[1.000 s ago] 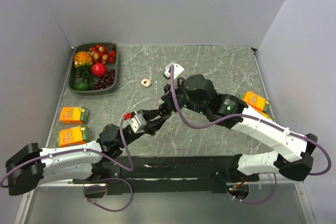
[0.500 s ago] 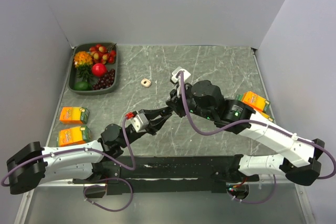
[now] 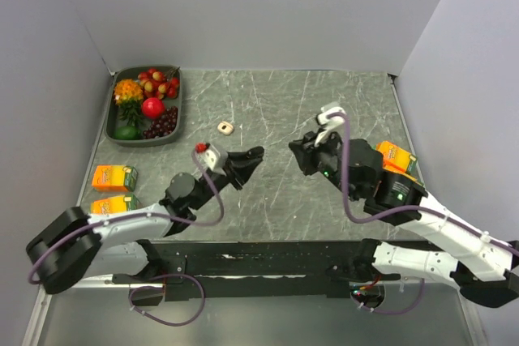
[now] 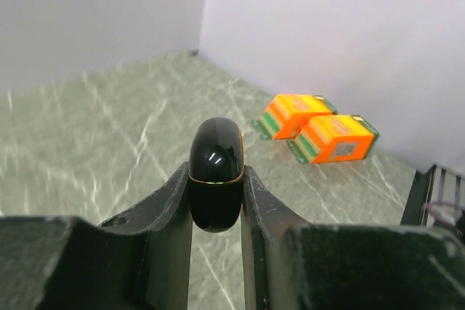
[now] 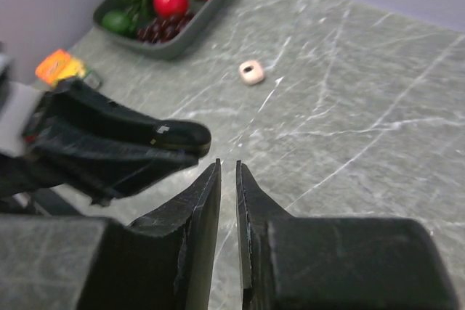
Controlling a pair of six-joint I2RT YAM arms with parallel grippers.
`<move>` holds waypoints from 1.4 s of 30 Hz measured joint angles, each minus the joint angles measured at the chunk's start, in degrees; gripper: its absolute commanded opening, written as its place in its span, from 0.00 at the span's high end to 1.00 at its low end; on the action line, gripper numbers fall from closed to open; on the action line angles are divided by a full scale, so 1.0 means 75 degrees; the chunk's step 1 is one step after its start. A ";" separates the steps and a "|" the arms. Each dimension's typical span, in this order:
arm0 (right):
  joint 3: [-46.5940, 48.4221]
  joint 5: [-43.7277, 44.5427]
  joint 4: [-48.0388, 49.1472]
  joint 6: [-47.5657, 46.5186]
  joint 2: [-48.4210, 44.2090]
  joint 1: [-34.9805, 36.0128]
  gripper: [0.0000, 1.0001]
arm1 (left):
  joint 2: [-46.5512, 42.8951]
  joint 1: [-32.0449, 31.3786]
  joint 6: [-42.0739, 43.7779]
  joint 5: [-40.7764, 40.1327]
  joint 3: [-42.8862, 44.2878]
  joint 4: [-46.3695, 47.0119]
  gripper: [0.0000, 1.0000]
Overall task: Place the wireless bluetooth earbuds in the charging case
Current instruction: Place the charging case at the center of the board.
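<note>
Surface [image 3: 276, 103] is grey marble-pattern, boxed in by plain pale walls [image 3: 243, 6] at the back and both sides. Black rail [image 3: 268, 257] runs along the near edge at the arm bases. Far-left corner: dark tray [image 3: 179, 111] full of fruit and veg. Beige ring [image 3: 225, 127] lies flat near the tray's right side, touching nothing. Two orange cartons [image 3: 113, 177] sit at the left edge, two more [image 3: 395, 156] at the right edge beside the right arm. Left claw [image 3: 253, 153] is mid-surface, pointing right and away, clenched on the case [image 4: 216, 172]. Case is glossy black, lid closed, seam showing, pinched by its sides between both fingers, with its top half poking out past the tips. Right claw [image 5: 227, 168] faces it from the right, near but apart, bare surface between them. Its fingers are slightly parted with a thin gap, gripping nothing. Ring is behind the left claw, apart from both claws. Right-hand cartons sit straight ahead in the left wrist view, well past the case.
</note>
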 measured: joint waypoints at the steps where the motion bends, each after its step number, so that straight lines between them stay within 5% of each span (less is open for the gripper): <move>1: -0.0067 0.0111 0.0061 0.0058 -0.0134 -0.0035 0.77 | 0.0233 0.0280 -0.0373 0.0087 0.0020 0.0055 0.99; 5: -0.0522 0.0335 0.0262 0.0233 -0.0522 -0.0076 0.75 | 0.1378 0.1256 -0.2352 0.0542 0.0527 -0.0035 0.99; 11: -0.1358 0.0271 0.0274 0.0522 -0.0868 -0.0090 0.74 | 0.4199 0.2643 -0.4698 0.2710 0.3710 -0.1172 0.99; 15: -0.1629 0.0087 0.0248 0.0697 -0.0906 -0.0111 0.74 | 0.5896 0.3110 -0.5697 0.3547 0.4774 -0.1411 0.99; 23: -0.1912 0.0125 0.0233 0.0764 -0.1419 -0.0117 0.73 | 0.7428 0.3203 -0.5388 0.3564 0.6586 -0.4436 0.97; 31: -0.2055 0.0306 0.0178 0.0761 -0.1647 -0.0140 0.71 | 0.7970 0.3194 -0.4450 0.2696 0.8265 -0.6825 0.82; 37: -0.2055 0.0361 0.0160 0.0755 -0.1647 -0.0140 0.69 | 0.8311 0.3194 -0.4223 0.2433 0.8687 -0.7618 0.72; 42: -0.2052 0.0423 0.0146 0.0737 -0.1644 -0.0140 0.69 | 0.8311 0.3194 -0.4141 0.2390 0.8702 -0.7714 0.54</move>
